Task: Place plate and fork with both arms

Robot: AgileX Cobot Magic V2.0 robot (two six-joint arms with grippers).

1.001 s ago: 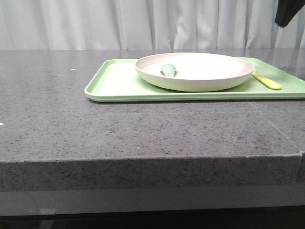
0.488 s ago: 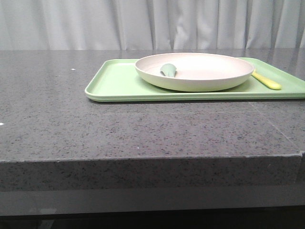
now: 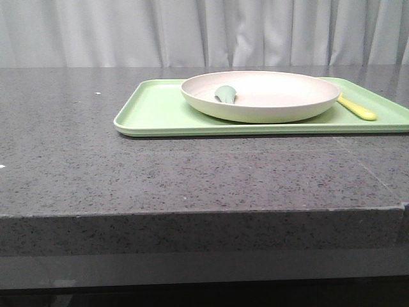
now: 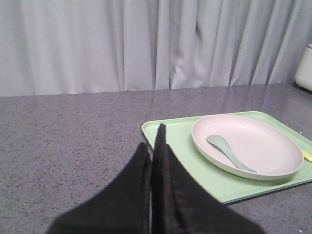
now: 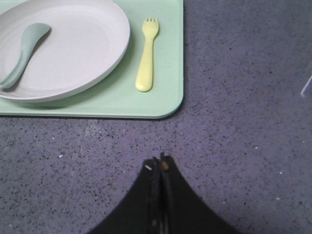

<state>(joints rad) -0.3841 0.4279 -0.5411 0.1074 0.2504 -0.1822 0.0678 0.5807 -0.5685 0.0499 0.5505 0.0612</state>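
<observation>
The dark shape that hung in the top right corner of the front view a second ago is gone; only curtain [image 3: 383,32] shows there now. It had already cleared out half a second back, and nothing else has shifted since.

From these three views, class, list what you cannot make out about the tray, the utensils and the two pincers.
- Tray: right end cut off by the front view's edge.
- Fork: tines hidden behind the plate in the front view.
- Spoon: handle hidden by the plate's near rim there.
- Left pincer and right pincer: absent from the front view; each wrist view shows only closed fingertips.
</observation>
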